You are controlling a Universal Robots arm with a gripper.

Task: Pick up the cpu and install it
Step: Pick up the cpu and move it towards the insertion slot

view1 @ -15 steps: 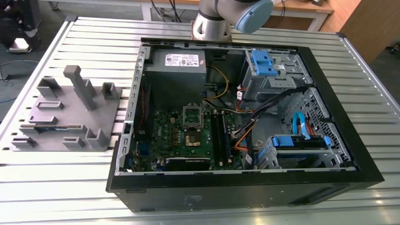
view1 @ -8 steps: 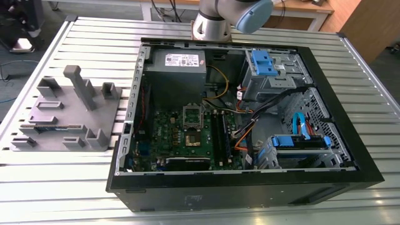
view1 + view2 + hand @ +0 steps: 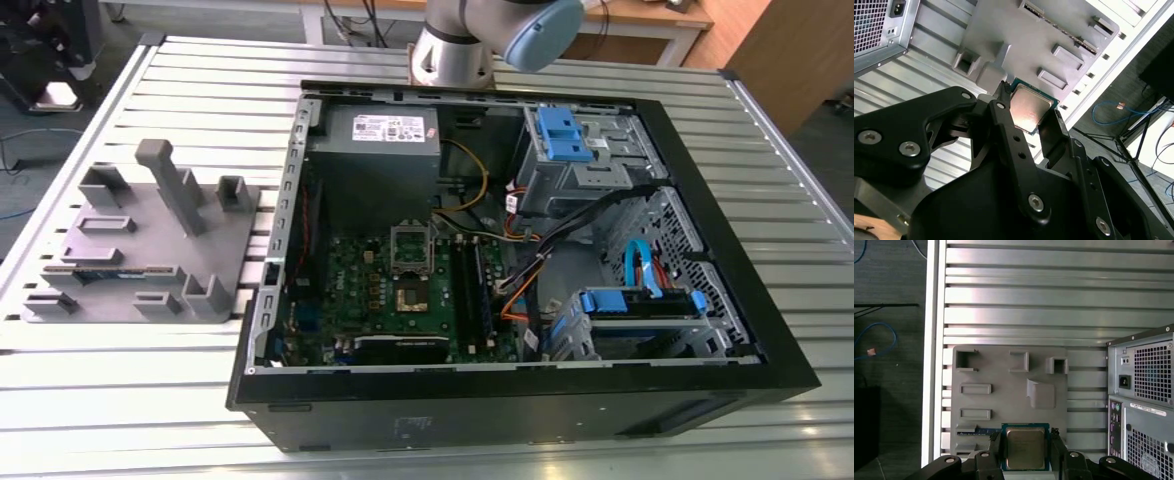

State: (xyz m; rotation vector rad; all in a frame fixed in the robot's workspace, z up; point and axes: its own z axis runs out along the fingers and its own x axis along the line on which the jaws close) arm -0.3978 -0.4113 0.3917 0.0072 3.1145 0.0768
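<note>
Underneath everything, a slatted metal table point(image 3: 107, 400); on it, toward the exterior view's right, an open computer case point(image 3: 534, 420) lying on its side, with cables and blue drive bays within; on the case floor, a green board point(image 3: 354, 280) with a dark square socket point(image 3: 412, 292) near its middle, apparently vacant.

Just beside the case, toward the exterior view's left, a grey plastic holder point(image 3: 227, 240) with moulded pockets and posts; in one slot, a thin green-and-blue memory stick point(image 3: 985, 430).

Over the holder in both wrist views, the black gripper point(image 3: 1026, 436); fingers point(image 3: 995, 452) clamped on the cpu point(image 3: 1025, 449), one on each of two opposite sides, pressing the green border rather than the metal lid.

Cpu point(image 3: 1029, 106) itself: small, flat, square, with its pale silvery top facing the cameras; held between the fingertips, seemingly clear of the holder's surface and well apart from the socket; hard to tell how high above the holder.

Handling, as a judgement: very light and stiff, so little squeeze needed; smooth lid likely slippery; thin border offers only a narrow purchase, so prone to tilting or slipping if nudged; underside contacts presumably delicate, best left untouched; sensible hold on two opposite edges, centred and level, much as here.
</note>
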